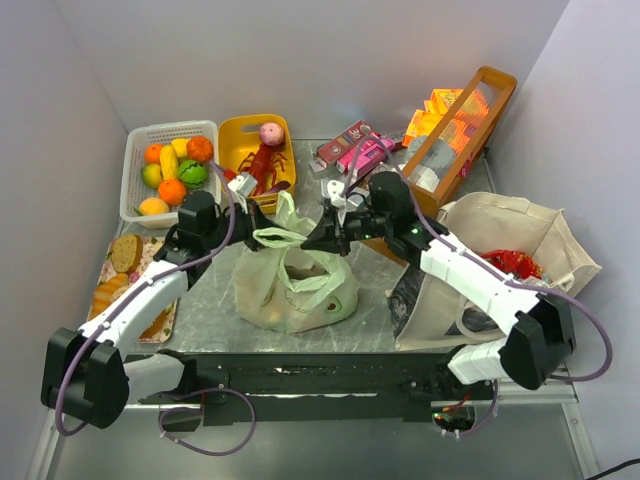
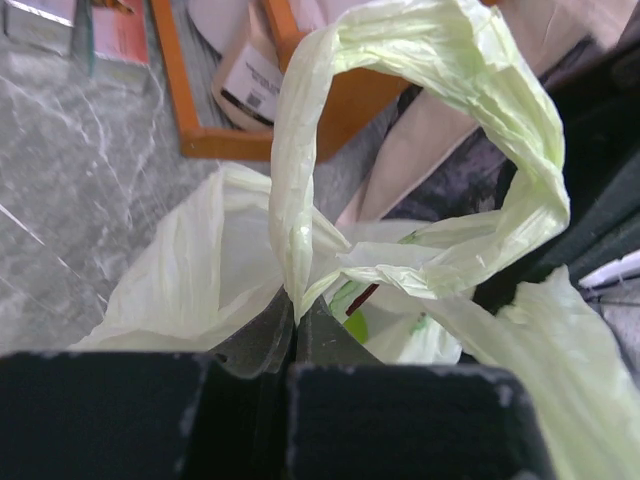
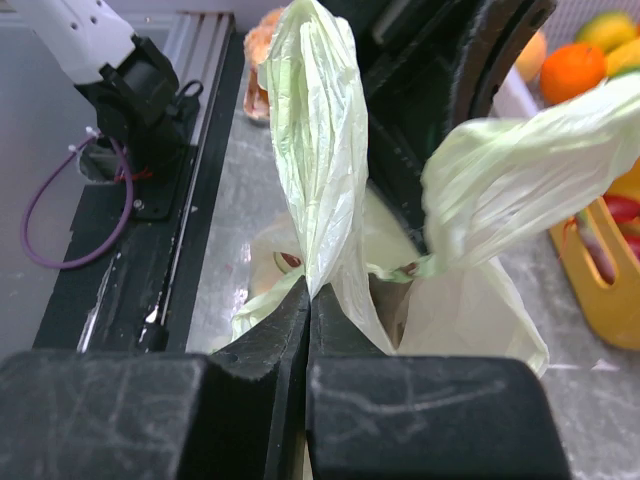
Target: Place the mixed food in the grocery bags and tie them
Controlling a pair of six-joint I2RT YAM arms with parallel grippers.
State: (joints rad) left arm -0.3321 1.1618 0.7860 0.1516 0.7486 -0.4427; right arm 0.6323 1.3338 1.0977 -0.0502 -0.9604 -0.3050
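Observation:
The pale green plastic grocery bag (image 1: 295, 290) stands at the table's middle with food showing dimly through its film. My left gripper (image 1: 257, 226) is shut on one loop handle (image 2: 298, 170), pinched at the fingertips (image 2: 294, 302). My right gripper (image 1: 314, 238) is shut on the other handle (image 3: 322, 140), which rises from its tips (image 3: 310, 292). The two handles cross between the grippers above the bag's mouth. The beige canvas tote (image 1: 520, 235) sits at the right with a shiny red packet (image 1: 512, 263) inside. Bread (image 1: 125, 253) lies on a tray at the left.
A white basket (image 1: 134, 150) of toy fruit stands at the back left. Beside it, a yellow basket (image 1: 237, 137) holds a red lobster (image 1: 262, 165). Pink boxes (image 1: 352, 148) and a tall wooden crate (image 1: 462, 125) are at the back right.

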